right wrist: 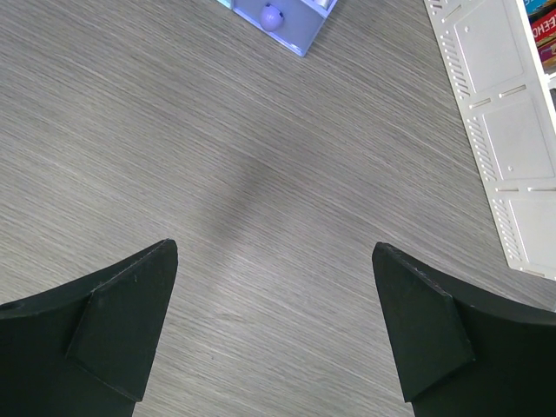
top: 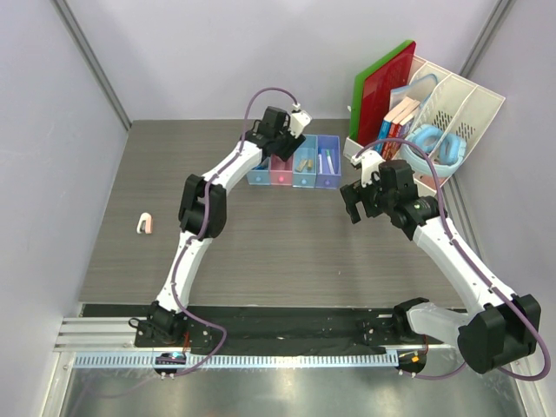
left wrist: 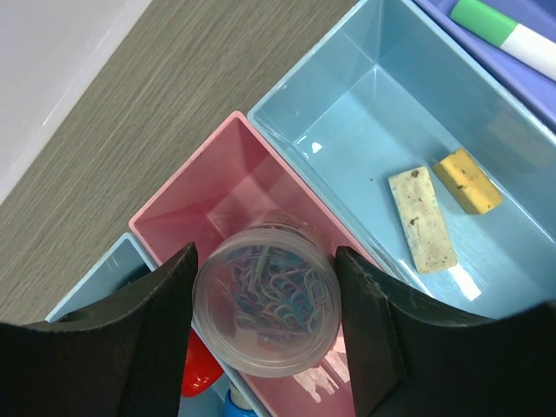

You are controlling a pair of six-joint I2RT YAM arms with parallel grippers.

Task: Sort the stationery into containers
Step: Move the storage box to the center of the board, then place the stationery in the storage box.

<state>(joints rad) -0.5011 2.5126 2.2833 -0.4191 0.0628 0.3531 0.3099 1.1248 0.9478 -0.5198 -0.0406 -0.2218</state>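
- Stationery in hand: a clear round plastic tub of coloured paper clips (left wrist: 265, 287) sits in the left gripper (left wrist: 265, 304), whose black fingers press on both its sides. It is over the far part of the pink rectangular plastic tray (left wrist: 228, 178); whether it touches the tray floor I cannot tell.
- Sorted, by the look of it: a speckled whitish eraser block (left wrist: 422, 219) and a small yellow piece (left wrist: 467, 180) lie side by side in the light-blue tray (left wrist: 347, 122). A white pen with green tip (left wrist: 504, 26) lies in the lavender tray (top: 328, 165), at 3 o'clock of the tub. Something red (left wrist: 201, 375) shows in the blue tray (top: 258, 171), at 7 o'clock.
- Left to do: a small pinkish-white roll (top: 145, 223) lies alone at 9 o'clock on the grey wood-grain table (top: 278, 252), well apart from the tray row at 12 o'clock.
- The right gripper (right wrist: 274, 248) hangs over the table towards 3 o'clock, jaws wide apart with nothing between them.
- Judgement: mostly done; releasing the tub and fetching the roll remain.
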